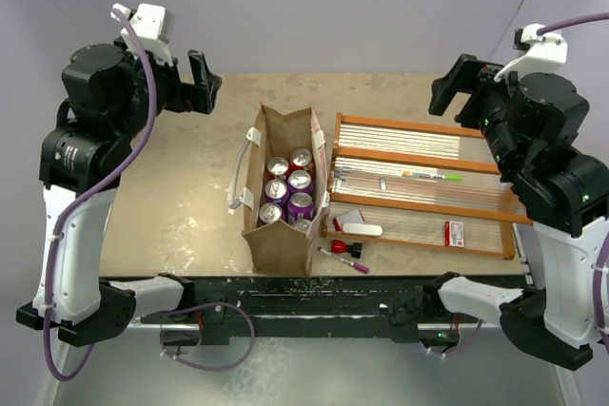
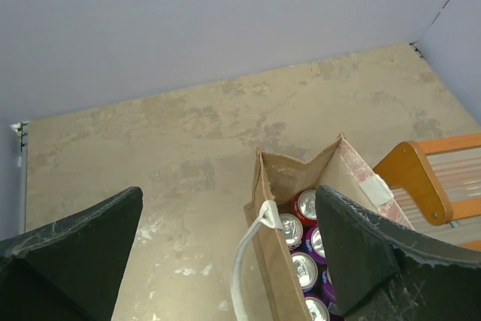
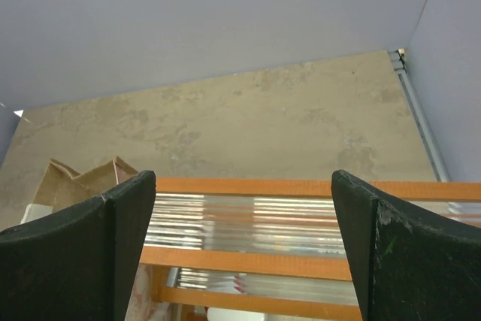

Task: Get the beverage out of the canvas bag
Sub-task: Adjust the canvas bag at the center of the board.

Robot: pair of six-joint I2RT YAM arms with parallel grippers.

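Only top cam shows markers (image 1: pixel 347 261) beside canvas bag (image 1: pixel 282 246) w/ cans (image 1: pixel 288 193).

Tan canvas bag (image 1: pixel 282 246) w/ white handles (image 1: pixel 238 174); cans (image 1: pixel 300 204) purple, maybe red.

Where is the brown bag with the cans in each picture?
Top external: the canvas bag stands in the middle of the picture, open at the top.
Left wrist: bottom edge, a little right of centre.
Right wrist: only its top edge peeks in at the lower left.
Shared landmark: the orange rack, just to the bag's right in all three views.
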